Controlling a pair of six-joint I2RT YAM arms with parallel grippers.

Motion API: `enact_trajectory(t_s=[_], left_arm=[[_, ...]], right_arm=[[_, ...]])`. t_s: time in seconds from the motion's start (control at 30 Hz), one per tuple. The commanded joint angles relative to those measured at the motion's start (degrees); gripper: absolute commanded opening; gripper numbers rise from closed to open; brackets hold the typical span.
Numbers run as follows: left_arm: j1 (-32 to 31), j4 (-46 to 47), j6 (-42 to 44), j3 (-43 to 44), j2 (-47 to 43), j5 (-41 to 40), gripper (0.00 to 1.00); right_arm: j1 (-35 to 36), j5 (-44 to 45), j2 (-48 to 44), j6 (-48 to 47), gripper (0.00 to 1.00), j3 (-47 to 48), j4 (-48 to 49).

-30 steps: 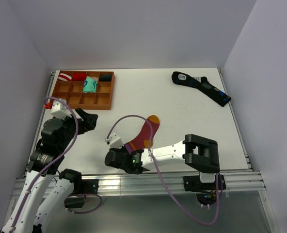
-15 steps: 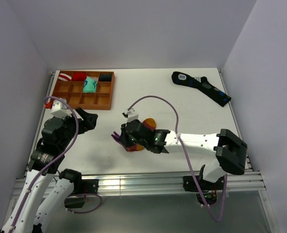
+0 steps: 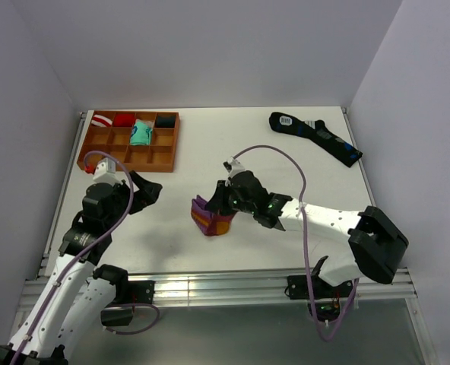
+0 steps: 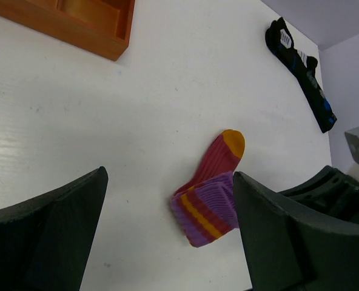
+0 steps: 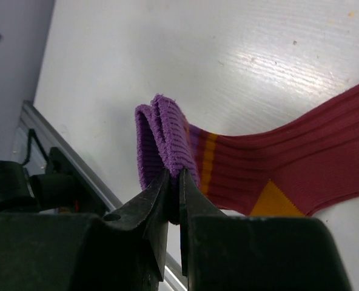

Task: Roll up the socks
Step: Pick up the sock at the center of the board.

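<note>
White tabletop (image 3: pixel 286 175), pale lilac walls on three sides. Toward the near edge, roughly midway between the two arms: maroon knit sock (image 3: pixel 212 220), orange toe (image 4: pixel 233 142) flat on the surface and pointing away from the arm bases, orange heel patch showing in the right wrist view. Purple cuff (image 5: pixel 161 139) with thin orange stripes doubled over and raised off the table, pinched between the almost-closed fingers of the right gripper (image 5: pixel 174 182), folded ribbing caught in the narrow gap. Left gripper (image 3: pixel 145 188) well to the left of the sock, fingers spread wide, gripping nothing, the maroon sock showing between them but well below. Far left corner: wooden compartment tray (image 3: pixel 172 144), rolled sock bundles (image 3: pixel 140 133) along its far side (striped, red, teal, one dark). Far right: long black sock (image 3: pixel 316 135) with blue marks, lying flat, well apart from the maroon one.
</note>
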Motion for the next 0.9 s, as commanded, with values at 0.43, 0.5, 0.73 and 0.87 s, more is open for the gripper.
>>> enact_trajectory(t_s=[0.43,0.5,0.73,0.87], left_arm=[[-12.37,23.28,-9.92,-16.53,3.51,-3.19,0.86],[-16.06,26.00,-10.62,-16.71,5.45,-5.99,0.85],[-26.35,30.31,-11.77,-15.05,15.37,-14.70,0.85],[-31.53,30.49,-12.47,-13.21,20.66,-20.24,0.84]], right_arm=[[-9.46,-9.63,-3.78,2.37,0.12,2.82,3.49],[-11.13,-9.99,-3.78,2.37,0.12,2.38,3.66],[-16.06,-13.15,-4.48,4.83,0.12,-2.70,7.62],[-19.04,-15.52,-4.92,6.68,0.11,-6.49,11.04]])
